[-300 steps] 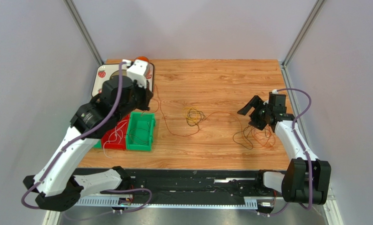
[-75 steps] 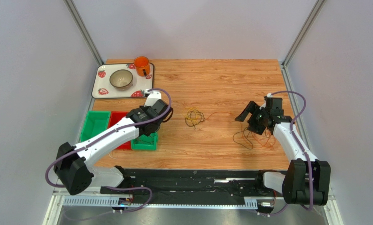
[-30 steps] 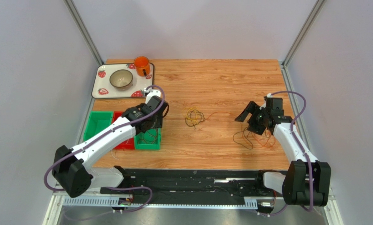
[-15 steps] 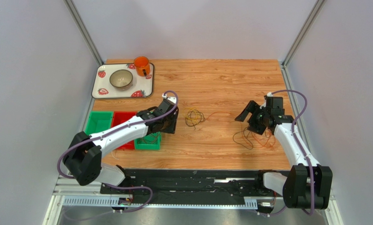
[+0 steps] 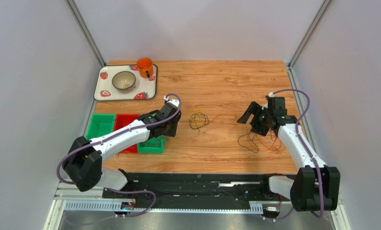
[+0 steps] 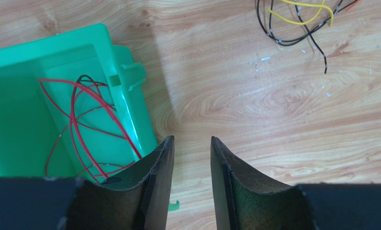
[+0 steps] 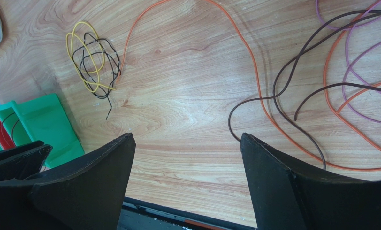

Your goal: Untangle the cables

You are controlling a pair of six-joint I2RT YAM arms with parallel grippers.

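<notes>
A small yellow and black cable tangle [image 5: 198, 119] lies mid-table; it also shows in the left wrist view [image 6: 298, 19] and the right wrist view [image 7: 92, 62]. An orange cable [image 7: 247, 62] runs from it to a loose pile of dark brown, orange and thin purple cables [image 5: 259, 140] on the right. A red cable [image 6: 77, 124] lies coiled in the near green bin [image 5: 151, 145]. My left gripper [image 5: 172, 130] is open a little and empty, just right of that bin [image 6: 192, 140]. My right gripper [image 5: 251, 123] is wide open and empty, above the pile's left edge [image 7: 187, 136].
A red bin [image 5: 122, 125] and a second green bin [image 5: 98, 125] stand left of the near green bin. A strawberry tray [image 5: 101, 91] at the back left holds a bowl [image 5: 123, 80] and an orange mug [image 5: 145, 67]. A black rail runs along the table's front edge.
My left arm came down from the tray area to the green bin, and the red cable that lay across the table is now in it. My right gripper has shifted slightly left.
</notes>
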